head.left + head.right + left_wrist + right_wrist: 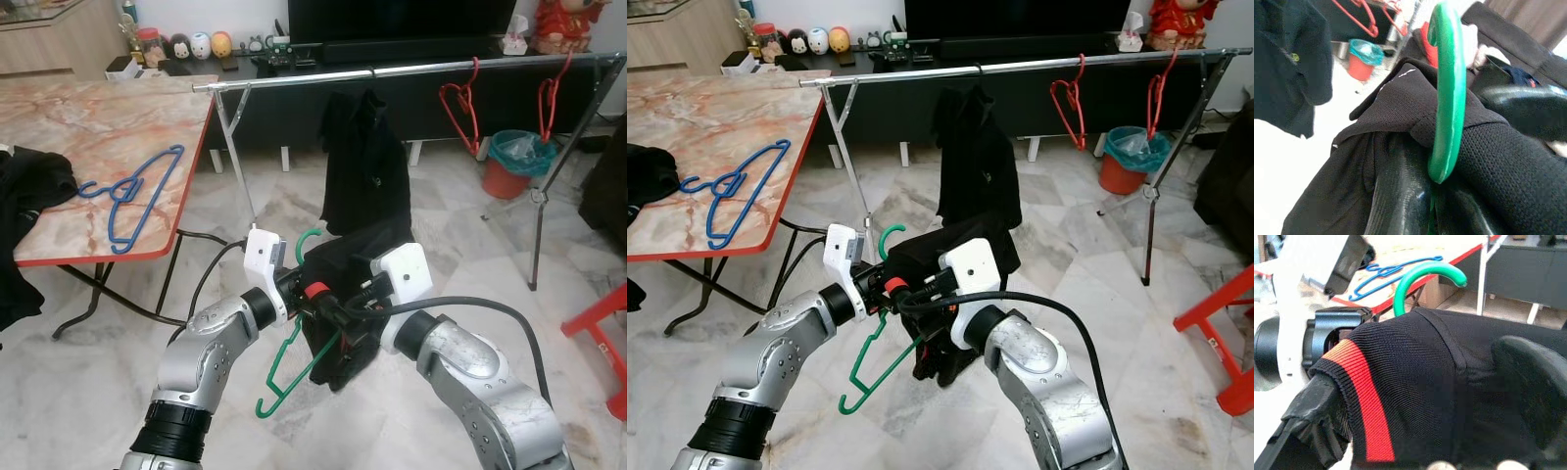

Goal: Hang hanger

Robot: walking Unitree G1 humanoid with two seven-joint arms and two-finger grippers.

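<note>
Our left hand [306,294] and right hand [345,305] meet mid-air below the rail [411,69], the left pinching the green hanger, the right's fingers open around the black garment [338,294]. A blue hanger lies near the tabletop's [98,127] front edge.

- No readable text, label, brand or number in any view.
- Small round yellow-green emblem on the hanging black garment [1295,58]: too blurred to read.
</note>
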